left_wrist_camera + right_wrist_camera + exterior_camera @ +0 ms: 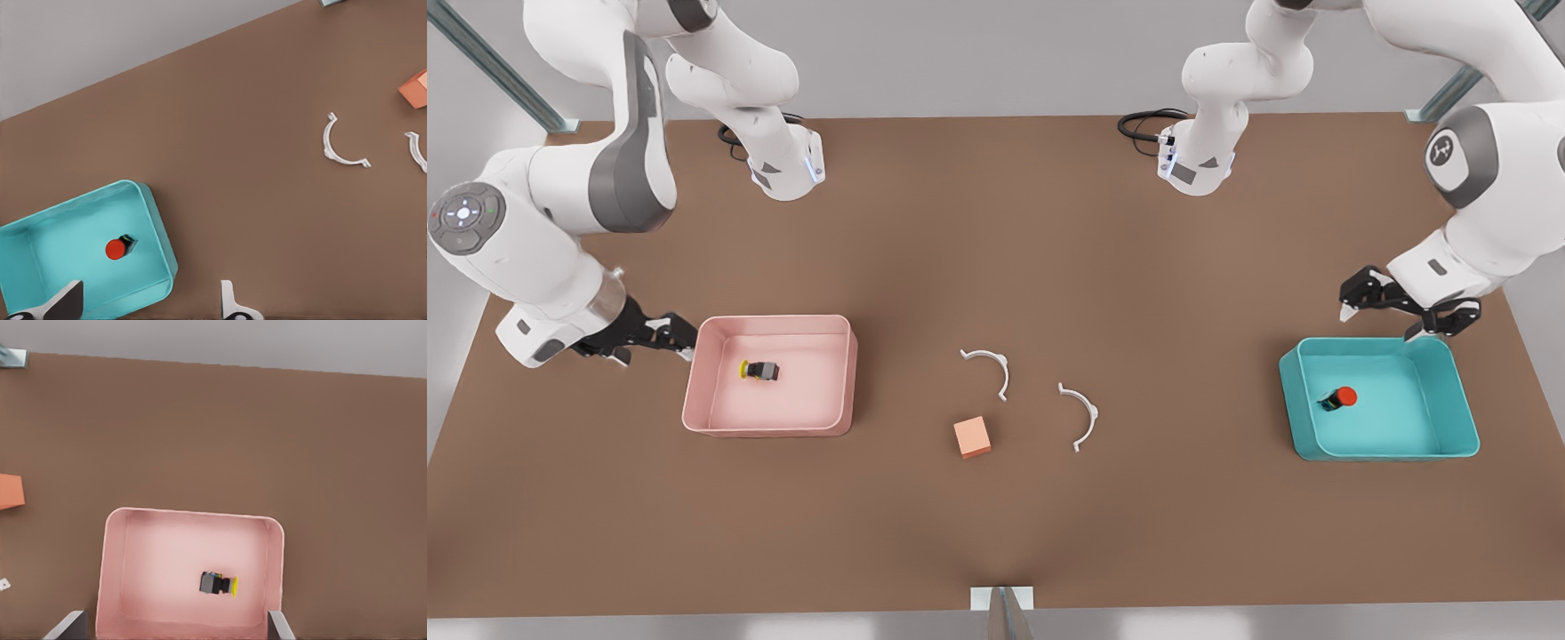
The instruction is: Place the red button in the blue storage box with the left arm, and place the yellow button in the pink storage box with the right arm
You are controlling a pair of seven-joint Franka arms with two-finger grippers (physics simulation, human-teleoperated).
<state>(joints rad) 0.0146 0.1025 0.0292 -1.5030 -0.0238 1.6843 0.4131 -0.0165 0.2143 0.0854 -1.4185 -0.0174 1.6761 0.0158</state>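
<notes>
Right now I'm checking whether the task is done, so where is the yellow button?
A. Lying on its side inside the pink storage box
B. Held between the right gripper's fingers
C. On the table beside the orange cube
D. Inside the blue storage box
A: the yellow button lies tipped over on the floor of the pink storage box, clear of the open right gripper.

- No words, brand names or numbers can be read on the arms, the trays, the buttons or the table.

A simulated robot test bench: bare brown table (996, 231), metal frame struts (494, 62), grey walls.
</notes>
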